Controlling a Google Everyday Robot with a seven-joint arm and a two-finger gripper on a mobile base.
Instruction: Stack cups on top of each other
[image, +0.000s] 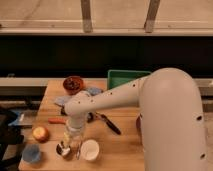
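Three cups stand near the front edge of the wooden table (125, 145). The light blue cup (31, 153) is at the far left, the shiny metal cup (62, 149) in the middle, and the white cup (90, 149) to its right. My white arm reaches in from the right. My gripper (70, 144) points steeply down onto the metal cup and partly covers it. The blue and white cups stand free, each apart from the gripper.
An apple (40, 133) lies left of the gripper. Behind it lie an orange stick (56, 120) and a black-handled tool (110, 124). Further back are a blue cloth (62, 100), a dark red bowl (73, 83) and a green bin (125, 78).
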